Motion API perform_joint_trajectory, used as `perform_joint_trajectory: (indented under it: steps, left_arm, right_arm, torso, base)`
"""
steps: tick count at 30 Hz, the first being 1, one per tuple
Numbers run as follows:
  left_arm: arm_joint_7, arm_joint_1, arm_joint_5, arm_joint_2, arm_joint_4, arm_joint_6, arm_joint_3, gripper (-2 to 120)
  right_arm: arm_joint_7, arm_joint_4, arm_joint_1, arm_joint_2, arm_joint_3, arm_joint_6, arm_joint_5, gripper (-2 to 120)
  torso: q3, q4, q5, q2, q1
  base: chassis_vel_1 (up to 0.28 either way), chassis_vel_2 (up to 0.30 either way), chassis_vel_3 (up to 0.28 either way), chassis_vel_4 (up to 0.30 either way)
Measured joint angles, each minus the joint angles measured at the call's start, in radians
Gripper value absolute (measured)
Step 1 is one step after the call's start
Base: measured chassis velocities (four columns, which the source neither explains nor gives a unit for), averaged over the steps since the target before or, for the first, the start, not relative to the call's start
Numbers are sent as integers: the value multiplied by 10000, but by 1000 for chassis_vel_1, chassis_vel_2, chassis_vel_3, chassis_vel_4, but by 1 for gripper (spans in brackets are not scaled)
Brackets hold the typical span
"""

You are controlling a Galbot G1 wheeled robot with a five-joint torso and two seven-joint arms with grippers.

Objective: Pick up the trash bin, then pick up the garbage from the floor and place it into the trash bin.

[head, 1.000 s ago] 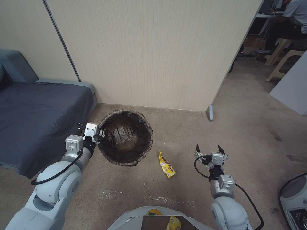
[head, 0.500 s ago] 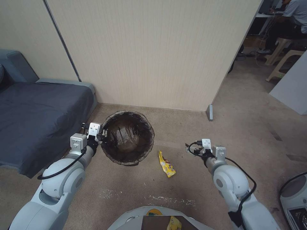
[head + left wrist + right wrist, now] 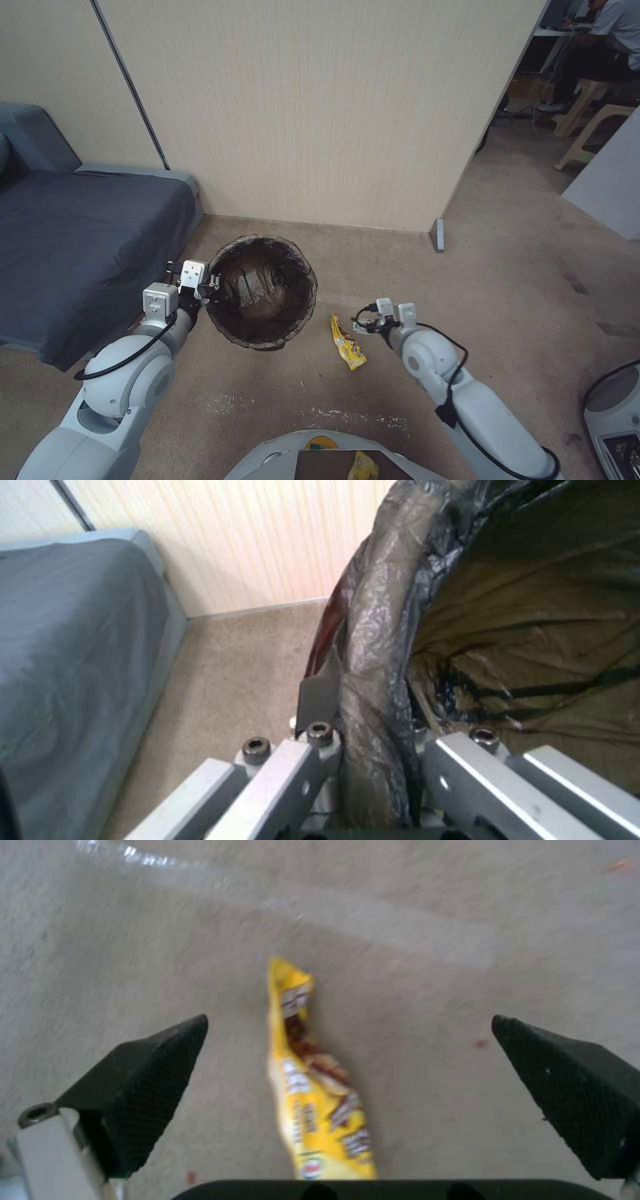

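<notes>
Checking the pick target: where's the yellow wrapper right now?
In the head view the yellow wrapper lies flat on the carpet, right of the trash bin and just left of the right gripper, whose open fingers do not yet straddle it.

The trash bin is round, lined with a dark bag folded over its rim, mouth upward, near the wall; its contents appear indistinct. A yellow wrapper lies flat and elongated on the tan carpet floor, just beside the bin.
</notes>
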Motion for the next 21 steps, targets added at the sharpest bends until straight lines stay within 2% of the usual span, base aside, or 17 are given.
perform_joint_trajectory:
  steps: [10, 21]
  left_arm:
    - [2, 17, 63, -32, 51, 0, -9, 0]
    - [12, 5, 78, -32, 102, 0, -2, 0]
  right_arm:
    - [-178, -1197, 395, 636, -921, 45, -467, 100]
    - [-586, -2878, 999, 925, -1084, 61, -1007, 100]
  torso:
    - [-1, -3, -2, 0, 0]
    - [-1, -3, 0, 1, 0]
  base:
    - [0, 0, 0, 0]
    - [0, 0, 0, 0]
